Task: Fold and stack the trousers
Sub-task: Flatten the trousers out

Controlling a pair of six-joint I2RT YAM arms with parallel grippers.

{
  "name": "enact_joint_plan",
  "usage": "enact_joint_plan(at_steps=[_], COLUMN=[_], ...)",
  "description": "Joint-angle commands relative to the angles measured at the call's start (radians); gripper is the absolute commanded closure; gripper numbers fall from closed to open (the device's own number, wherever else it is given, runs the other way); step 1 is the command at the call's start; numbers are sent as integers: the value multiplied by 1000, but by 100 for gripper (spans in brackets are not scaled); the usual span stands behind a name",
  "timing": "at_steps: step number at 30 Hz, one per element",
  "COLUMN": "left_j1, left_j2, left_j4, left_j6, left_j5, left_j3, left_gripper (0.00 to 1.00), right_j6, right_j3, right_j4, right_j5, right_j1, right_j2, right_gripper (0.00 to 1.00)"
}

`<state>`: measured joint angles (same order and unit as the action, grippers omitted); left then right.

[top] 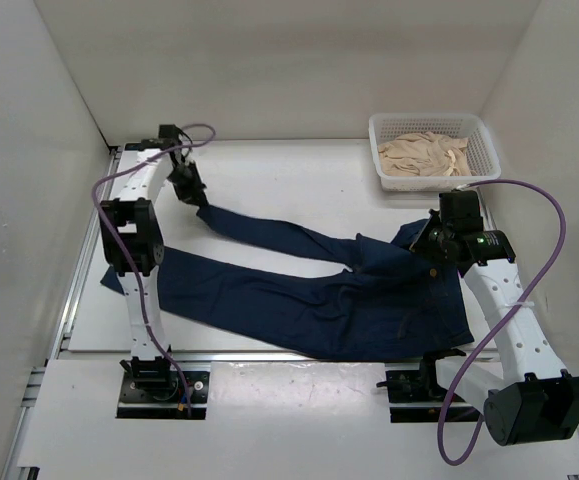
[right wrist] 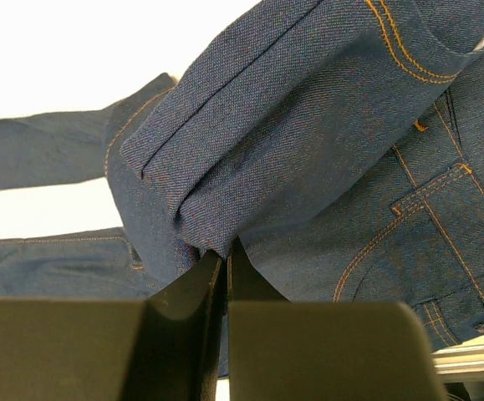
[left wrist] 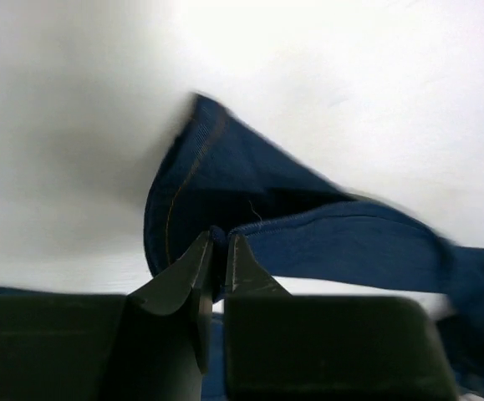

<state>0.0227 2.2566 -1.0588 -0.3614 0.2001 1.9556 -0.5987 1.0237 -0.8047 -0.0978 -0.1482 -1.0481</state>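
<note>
- Closest to the right wrist camera, the right gripper (right wrist: 226,244) has its jaws clenched on a thick folded edge of the trousers (right wrist: 308,125), just beside the orange-stitched pockets.
- At the left wrist camera, the left gripper (left wrist: 218,241) has its jaws all but closed, pinching a fold at the end of a leg. That picture is blurred, so I cannot tell how much cloth sits between them.
- From above, the dark blue trousers lie spread across the white worktop (top: 299,180) with the waist to the right. One leg runs to the near left. The other angles to the far left, where its end hangs lifted under the left gripper.
- The left arm covers part of the nearer leg's end, and from above both sets of jaws are too small to read.
- Only the overhead view shows the white basket (top: 377,150) in the far right corner, holding beige cloth (top: 424,155) and standing apart from the trousers.
</note>
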Motion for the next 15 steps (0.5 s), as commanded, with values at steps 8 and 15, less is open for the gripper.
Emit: enact_joint_plan(at_steps=[8,15], left_j1=[-179,-308], left_j2=[-215,-203], left_j4=[190,259], left_j6=[-24,-68], left_j5=[255,360], left_j3=[357,358], left_gripper=[90,90], right_j6=[-32,-72], right_j3=[-11,-68], right_j4=[27,27], right_j5=[-59,-137], right_j1=[-4,-4], right_j2=[39,49], right_gripper=[100,100])
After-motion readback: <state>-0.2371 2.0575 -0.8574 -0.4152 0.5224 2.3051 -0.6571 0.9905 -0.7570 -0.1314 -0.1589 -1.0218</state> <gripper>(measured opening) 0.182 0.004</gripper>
